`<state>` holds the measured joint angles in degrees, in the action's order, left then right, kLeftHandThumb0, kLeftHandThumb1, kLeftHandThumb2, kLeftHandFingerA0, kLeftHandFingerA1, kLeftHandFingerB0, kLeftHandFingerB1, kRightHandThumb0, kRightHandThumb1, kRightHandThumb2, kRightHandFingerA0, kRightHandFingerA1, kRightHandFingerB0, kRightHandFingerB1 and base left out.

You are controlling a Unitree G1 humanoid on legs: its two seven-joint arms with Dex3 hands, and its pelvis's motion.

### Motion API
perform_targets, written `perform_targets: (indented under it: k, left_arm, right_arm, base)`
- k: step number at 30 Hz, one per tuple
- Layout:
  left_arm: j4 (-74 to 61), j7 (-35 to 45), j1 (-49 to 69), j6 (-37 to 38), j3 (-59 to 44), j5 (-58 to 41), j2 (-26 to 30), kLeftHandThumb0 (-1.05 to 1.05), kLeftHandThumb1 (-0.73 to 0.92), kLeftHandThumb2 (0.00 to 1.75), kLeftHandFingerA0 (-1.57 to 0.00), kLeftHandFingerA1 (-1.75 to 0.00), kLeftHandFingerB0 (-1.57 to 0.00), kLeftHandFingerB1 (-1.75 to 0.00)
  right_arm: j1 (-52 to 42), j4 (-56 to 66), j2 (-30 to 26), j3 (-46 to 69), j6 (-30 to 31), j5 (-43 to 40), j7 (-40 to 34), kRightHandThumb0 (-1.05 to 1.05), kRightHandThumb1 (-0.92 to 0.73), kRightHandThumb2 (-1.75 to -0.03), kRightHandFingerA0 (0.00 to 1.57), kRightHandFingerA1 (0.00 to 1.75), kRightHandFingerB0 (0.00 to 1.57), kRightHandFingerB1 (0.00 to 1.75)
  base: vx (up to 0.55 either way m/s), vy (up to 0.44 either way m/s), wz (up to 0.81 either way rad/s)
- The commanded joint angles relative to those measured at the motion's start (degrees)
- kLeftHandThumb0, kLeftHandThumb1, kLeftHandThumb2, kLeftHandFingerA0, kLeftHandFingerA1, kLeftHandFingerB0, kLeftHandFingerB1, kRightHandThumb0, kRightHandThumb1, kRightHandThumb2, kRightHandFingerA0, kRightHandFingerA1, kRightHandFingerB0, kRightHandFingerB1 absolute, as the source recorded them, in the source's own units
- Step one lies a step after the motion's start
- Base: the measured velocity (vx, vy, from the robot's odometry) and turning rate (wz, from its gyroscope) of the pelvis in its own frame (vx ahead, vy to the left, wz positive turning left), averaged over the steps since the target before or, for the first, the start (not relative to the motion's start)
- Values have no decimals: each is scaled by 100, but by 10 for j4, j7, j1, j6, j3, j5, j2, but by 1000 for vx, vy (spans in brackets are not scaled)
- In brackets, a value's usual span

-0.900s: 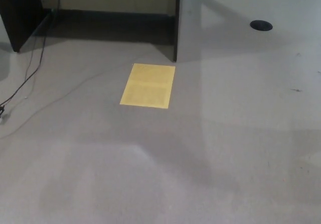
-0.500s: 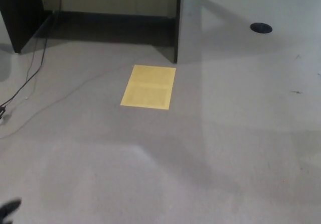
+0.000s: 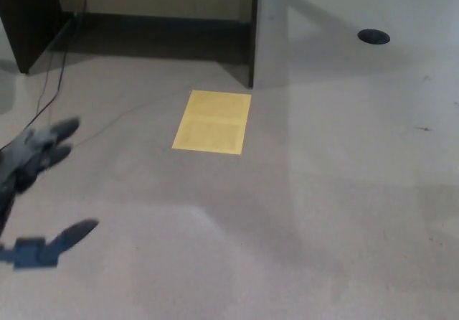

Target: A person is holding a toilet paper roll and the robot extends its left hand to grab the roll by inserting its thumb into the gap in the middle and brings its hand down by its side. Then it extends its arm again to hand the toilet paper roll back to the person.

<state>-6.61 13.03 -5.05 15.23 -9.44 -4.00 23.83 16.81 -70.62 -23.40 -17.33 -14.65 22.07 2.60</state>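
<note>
One hand shows, the robot's left, coming in at the left edge of the head view. It is blurred. Its two fingers point to the right, close together, in the upper part; the thumb sticks out lower down, also to the right. Between fingers and thumb there is a wide gap, and only the floor is seen through it, so the hand is spread wide and has hold of nothing. The right hand does not show.

The toilet paper roll is nowhere in the view, and no person either.

Past the hand, a thin dark cable runs over the grey floor from the top left down toward the fingers. Farther right a yellow sheet lies flat on the floor, well apart from the hand. Just behind the sheet stands the dark edge of a panel, with a dark shadowed strip along the wall to its left. A dark cabinet fills the top left corner. Near the top right, a small black disc lies on the floor.
</note>
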Motion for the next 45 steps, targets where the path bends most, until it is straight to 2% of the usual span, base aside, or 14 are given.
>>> perform_targets:
  k: [1, 3, 10, 11, 12, 16, 24, 25, 30, 32, 33, 34, 36, 45]
  left_arm:
    - [-79, 36, -56, -124, 22, -27, 24, -22, 35, 88, -9, -50, -7, -49]
    - [-90, 38, -72, -134, 29, -18, 26, -43, 41, 63, -22, -38, -12, -33]
    - [-126, 31, -155, -202, 84, 5, 7, -53, 40, 64, -21, -39, -11, -34]
    - [-125, 31, -162, -205, 88, 5, 5, -25, 28, 85, -7, -50, -6, -50]
    - [-123, 32, -171, -201, 94, 7, 3, -48, 40, 62, -19, -39, -11, -32]
    - [-108, 35, -193, -181, 110, 2, -10, -44, 40, 61, -20, -39, -13, -32]
    - [-101, 35, -227, -182, 144, 22, -29, -51, 40, 64, -20, -39, -11, -33]
    - [-99, 33, -229, -181, 149, 27, -34, -25, 28, 85, -7, -50, -6, -50]
    - [-98, 27, -228, -187, 169, 47, -49, -48, 40, 62, -18, -38, -13, -32]
    - [-89, 29, -228, -174, 178, 50, -58, -25, 30, 84, -3, -49, -1, -47]
    - [-88, 30, -229, -175, 180, 51, -61, -39, 44, 54, -19, -34, -16, -27]
    - [-83, 29, -231, -171, 187, 54, -69, -23, 28, 84, -6, -50, -5, -49]
    - [-74, 28, -234, -159, 197, 63, -77, -40, 44, 54, -18, -31, -15, -27]
    - [-99, 28, -238, -192, 225, 75, -109, -22, 27, 83, -7, -50, -5, -49]
  right_arm:
    - [3, -6, -16, 3, -3, 5, 1, -39, -68, -62, 73, 75, 33, 33]
    - [4, -6, -16, -1, -1, 10, -1, -40, -68, -62, 74, 77, 33, 33]
    - [6, -6, -16, -2, 1, 10, -1, -39, -67, -62, 76, 80, 34, 33]
    - [7, -7, -16, -2, 3, 11, -1, -40, -68, -62, 76, 78, 33, 33]
    - [8, -8, -16, -1, 2, 10, 0, -39, -68, -62, 74, 76, 34, 33]
    - [8, -6, -17, -1, 3, 10, 2, -40, -68, -62, 76, 77, 34, 33]
    - [13, -7, -16, 1, 2, 9, 2, -39, -68, -62, 75, 70, 34, 33]
    - [12, -7, -16, 2, 1, 8, 2, -37, -67, -60, 76, 80, 34, 33]
    - [5, -9, -9, 1, -3, 9, -5, -39, -66, -60, 78, 83, 35, 33]
    - [5, -13, -7, -3, -2, 13, -6, -40, -66, -60, 78, 82, 35, 33]
    - [6, -13, -7, -4, -1, 14, -5, -40, -67, -62, 77, 81, 35, 33]
    - [7, -13, -8, -5, 0, 14, -3, -40, -67, -61, 74, 75, 34, 33]
    - [7, -15, -7, -4, 2, 13, -1, -41, -68, -61, 73, 77, 34, 33]
    - [2, -19, 1, -7, 6, 16, -5, -41, -68, -62, 77, 82, 34, 33]
  base:
    - [0, 0, 0]
    - [0, 0, 0]
    - [0, 0, 0]
    - [0, 0, 0]
    - [0, 0, 0]
    - [0, 0, 0]
    - [0, 0, 0]
    - [0, 0, 0]
    - [0, 0, 0]
    - [0, 0, 0]
    - [0, 0, 0]
    - [0, 0, 0]
    - [0, 0, 0]
    - [0, 0, 0]
